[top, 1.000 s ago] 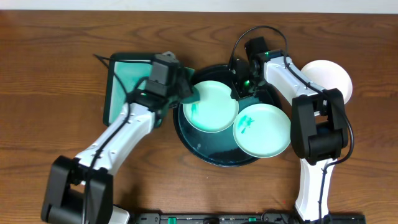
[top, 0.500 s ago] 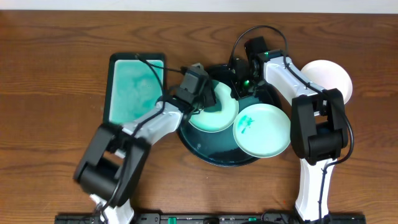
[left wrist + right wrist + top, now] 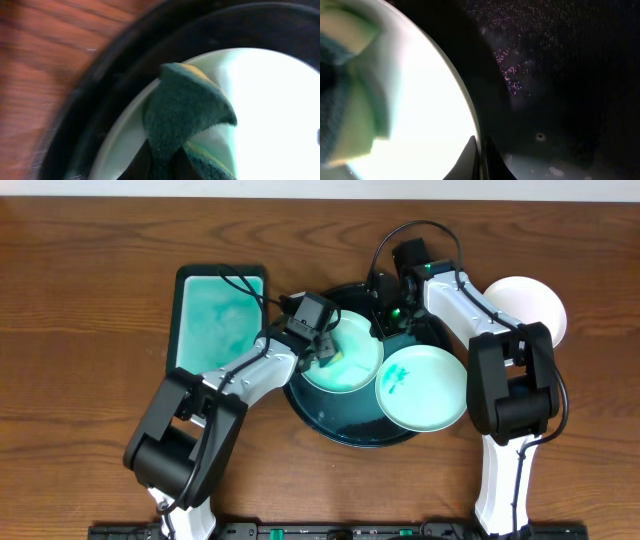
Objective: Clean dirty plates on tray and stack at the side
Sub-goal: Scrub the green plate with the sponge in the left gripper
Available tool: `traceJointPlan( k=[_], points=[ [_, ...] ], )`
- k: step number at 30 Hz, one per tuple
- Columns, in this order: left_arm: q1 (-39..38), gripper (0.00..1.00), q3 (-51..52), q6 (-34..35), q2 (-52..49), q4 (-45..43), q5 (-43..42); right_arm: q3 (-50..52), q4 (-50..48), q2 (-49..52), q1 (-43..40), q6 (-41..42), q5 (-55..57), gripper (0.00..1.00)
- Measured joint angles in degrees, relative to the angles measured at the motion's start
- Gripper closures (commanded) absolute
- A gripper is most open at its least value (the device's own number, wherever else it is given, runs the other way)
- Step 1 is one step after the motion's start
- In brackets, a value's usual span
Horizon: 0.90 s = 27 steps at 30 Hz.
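- Surface (image 3: pixel 90 240): brown wood with lengthwise grain.
- Tray (image 3: pixel 330 428): a large, round, shallow black basin with a raised rim, at the middle of the surface. Its glossy floor is speckled in the right wrist view.
- Rear plate (image 3: pixel 352 372): small, round and white with a pale green tint and a shallow rim. It lies in the tray's upper-left part.
- Front plate (image 3: pixel 432 395): the same shape, in the tray's lower-right part and overhanging the rim. Teal smears mark its left side.
- Third plate (image 3: pixel 535 302): plain white, resting on the surface right of the tray, partly hidden by the right arm.
- Sponge (image 3: pixel 182 110): a coarse dark-green scouring face over a yellow foam layer, folded and pressed against the rear plate.
- Left pincer (image 3: pixel 328 350): closed, gripping the sponge above the rear plate's left half.
- Right pincer (image 3: pixel 481 156): closed, its thin dark fingers pinching the rear plate's rim at the far right edge.
- Rectangular tray (image 3: pixel 215 330): teal floor with a dark rim and rounded corners, just left of the round tray.
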State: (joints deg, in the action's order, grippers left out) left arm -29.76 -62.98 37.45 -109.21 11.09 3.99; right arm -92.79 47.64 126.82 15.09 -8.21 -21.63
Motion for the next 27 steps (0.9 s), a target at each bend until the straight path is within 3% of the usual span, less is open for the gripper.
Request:
traceJointPlan(
  k=[8, 17, 27],
  points=[
    [1.2, 0.93, 0.2, -3.2, 2.3, 3.1, 0.2, 0.0, -0.4, 0.0, 0.2, 0.0, 0.0, 0.99],
    [2.3, 0.93, 0.8, 2.2, 3.6, -3.7, -15.7, 0.0, -0.1, 0.0, 0.1, 0.0, 0.2, 0.99],
    [-0.5, 0.93, 0.2, 0.2, 0.3, 0.2, -15.8, 0.0, -0.1, 0.0, 0.1, 0.0, 0.2, 0.99]
  ],
)
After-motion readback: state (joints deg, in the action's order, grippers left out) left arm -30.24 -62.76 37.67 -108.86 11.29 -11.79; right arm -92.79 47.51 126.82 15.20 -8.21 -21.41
